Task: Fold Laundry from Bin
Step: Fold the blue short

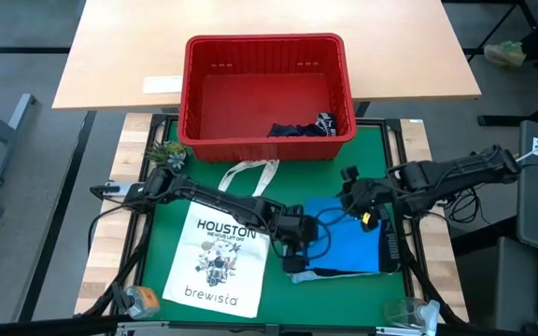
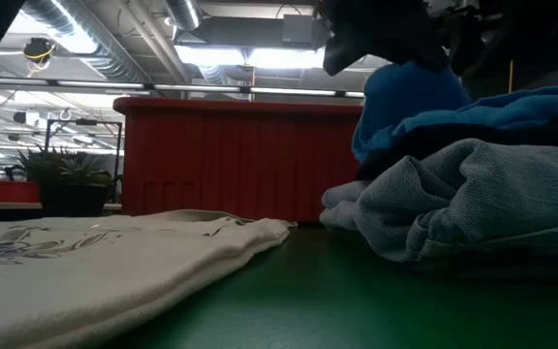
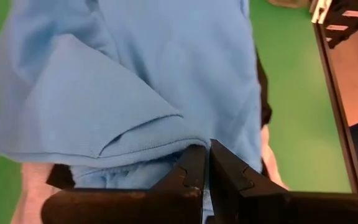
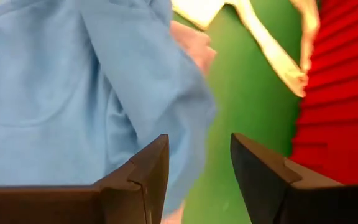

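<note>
Red plastic catches my eye first: the bin (image 1: 264,98) sits at the far edge of the green mat (image 1: 330,173), half on the pale wooden table (image 1: 250,28) behind it. Inside I can see a dark navy garment (image 1: 302,129) bunched against the near wall toward the right corner; the remainder of the bin floor shows bare red.

On the mat, the bright blue garment (image 1: 348,245) lies spread just right of centre, on top of a light blue denim shirt (image 1: 330,274) whose pale edge pokes out at the near side. In the low view the denim (image 2: 473,208) is heaped under the blue cloth (image 2: 492,111).

My left gripper (image 1: 292,250) is at the left edge of the blue garment. Through its wrist camera the two dark fingers (image 3: 191,174) are pressed together with a hem of blue fabric (image 3: 135,81) pinched between them.

My right gripper (image 1: 358,194) hovers at the far edge of the same garment, fingers (image 4: 151,171) spread apart with nothing between them; blue cloth (image 4: 55,93) lies beside one finger.

Left of the stack, the white HOUSTON brewista tote bag (image 1: 215,257) lies flat, handles (image 1: 250,173) pointing toward the bin. A small green plant (image 1: 166,151) stands by the bin's left corner.
</note>
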### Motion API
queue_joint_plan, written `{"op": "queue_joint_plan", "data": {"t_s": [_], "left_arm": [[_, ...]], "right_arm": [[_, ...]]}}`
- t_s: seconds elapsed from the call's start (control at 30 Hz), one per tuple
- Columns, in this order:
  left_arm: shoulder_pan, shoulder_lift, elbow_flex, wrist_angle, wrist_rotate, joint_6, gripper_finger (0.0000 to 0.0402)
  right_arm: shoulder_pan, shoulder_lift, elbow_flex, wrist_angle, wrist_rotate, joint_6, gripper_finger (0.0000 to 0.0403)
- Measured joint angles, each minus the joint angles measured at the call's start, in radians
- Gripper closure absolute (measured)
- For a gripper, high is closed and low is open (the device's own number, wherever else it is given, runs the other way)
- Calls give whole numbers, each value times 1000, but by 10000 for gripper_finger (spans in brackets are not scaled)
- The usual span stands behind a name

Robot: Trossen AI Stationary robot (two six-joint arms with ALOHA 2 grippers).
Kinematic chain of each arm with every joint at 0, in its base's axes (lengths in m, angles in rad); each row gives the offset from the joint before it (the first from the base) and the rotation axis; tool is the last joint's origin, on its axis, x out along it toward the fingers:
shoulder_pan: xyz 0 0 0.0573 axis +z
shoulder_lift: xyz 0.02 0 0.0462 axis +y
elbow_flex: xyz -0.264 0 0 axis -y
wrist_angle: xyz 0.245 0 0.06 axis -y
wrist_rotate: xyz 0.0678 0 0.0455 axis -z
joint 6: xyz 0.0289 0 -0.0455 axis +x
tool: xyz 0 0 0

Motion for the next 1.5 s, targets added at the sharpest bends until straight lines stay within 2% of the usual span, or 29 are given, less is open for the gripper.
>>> {"op": "queue_joint_plan", "data": {"t_s": [0.2,0.43,0.8,0.9,1.07,1.2,1.33,1.5], "left_arm": [[-31,0,0,20,0,0,397],[-69,9,0,80,0,0,396],[-91,148,0,97,8,-3,393],[-91,150,0,96,10,-8,377],[-92,146,0,109,15,-7,321],[-89,144,0,113,64,-7,283],[-88,122,0,76,107,-1,274],[-92,73,-1,29,88,0,273]], "right_arm": [[3,47,-22,1,-69,0,231],[3,101,-28,-1,-74,-29,231],[3,110,-29,114,-73,-80,231],[3,115,-29,108,-73,-80,231],[3,122,-29,114,-72,-82,231],[3,135,-29,140,-71,-101,231],[3,147,-29,186,-71,-110,231],[3,148,-29,239,-65,-161,231]]}}
